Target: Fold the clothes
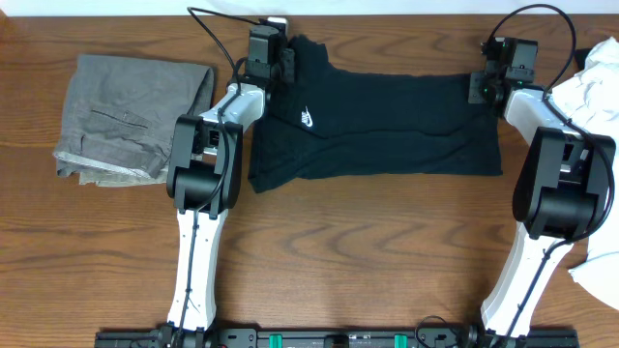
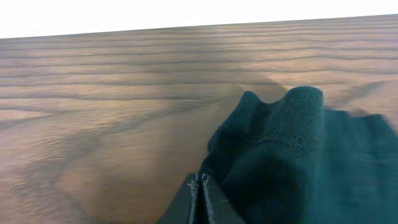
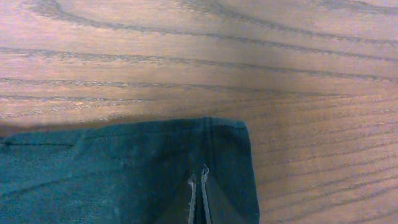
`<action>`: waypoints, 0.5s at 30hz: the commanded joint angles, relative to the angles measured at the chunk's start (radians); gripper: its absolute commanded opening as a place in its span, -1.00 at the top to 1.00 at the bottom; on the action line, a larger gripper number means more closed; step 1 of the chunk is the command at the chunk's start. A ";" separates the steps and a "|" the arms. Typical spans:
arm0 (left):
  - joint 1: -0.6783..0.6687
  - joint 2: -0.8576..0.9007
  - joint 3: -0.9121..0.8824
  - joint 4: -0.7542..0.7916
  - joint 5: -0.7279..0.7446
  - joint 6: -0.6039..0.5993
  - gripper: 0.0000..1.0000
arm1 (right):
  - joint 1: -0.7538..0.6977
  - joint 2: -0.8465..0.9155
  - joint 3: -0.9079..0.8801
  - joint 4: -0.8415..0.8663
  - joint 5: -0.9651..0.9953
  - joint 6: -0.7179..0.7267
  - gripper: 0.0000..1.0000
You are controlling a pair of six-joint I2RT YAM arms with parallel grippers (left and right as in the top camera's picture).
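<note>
Closest to the lens in the left wrist view, the left gripper (image 2: 199,182) shows only its tips. They are cut off by the bottom edge and pressed flat together with no gap. A bunched hump of the black T-shirt (image 2: 292,143) rises right against their right-hand side, but whether any fold is caught between the jaws cannot be made out. In the right wrist view the right gripper (image 3: 198,180) is likewise closed to a thin seam. Its tips lie over a hemmed corner of the shirt, and it is not clear whether the cloth is pinched. From overhead the shirt lies spread across the far middle of the wooden table (image 1: 338,251), its white chest logo (image 1: 306,118) close to the left arm (image 1: 205,164), which covers part of the shirt's left side. In that view both grippers' fingers are visible beside their own housings. Folded grey trousers (image 1: 126,116) lie to the left of the left arm, apart from the shirt. A white garment (image 1: 598,72) at the right edge is cut off by the frame and partly hidden behind the right arm (image 1: 561,184).
</note>
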 commanded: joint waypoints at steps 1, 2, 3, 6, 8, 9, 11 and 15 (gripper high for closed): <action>0.026 0.012 -0.002 -0.046 -0.108 0.056 0.89 | -0.004 0.021 -0.001 -0.005 0.011 -0.013 0.92; 0.032 0.012 -0.002 -0.055 -0.108 0.077 0.88 | -0.004 0.021 -0.001 -0.006 0.011 -0.013 0.92; 0.038 0.012 -0.002 -0.063 -0.108 0.091 0.88 | -0.005 0.022 -0.001 -0.009 0.016 -0.013 0.92; 0.058 0.012 -0.002 -0.070 -0.107 0.098 0.88 | -0.008 0.022 -0.001 -0.021 0.059 -0.013 0.92; 0.068 0.008 -0.002 -0.069 -0.107 0.098 0.84 | -0.012 0.024 -0.002 -0.023 0.087 -0.014 0.92; 0.070 0.005 -0.002 -0.066 -0.106 0.098 0.75 | -0.014 0.024 -0.002 -0.023 0.089 -0.014 0.92; 0.071 -0.008 -0.002 -0.063 -0.106 0.098 0.42 | -0.022 0.024 -0.002 -0.017 0.089 -0.014 0.92; 0.064 -0.058 -0.002 -0.050 -0.106 0.098 0.10 | -0.040 0.024 -0.002 0.023 0.082 -0.014 0.88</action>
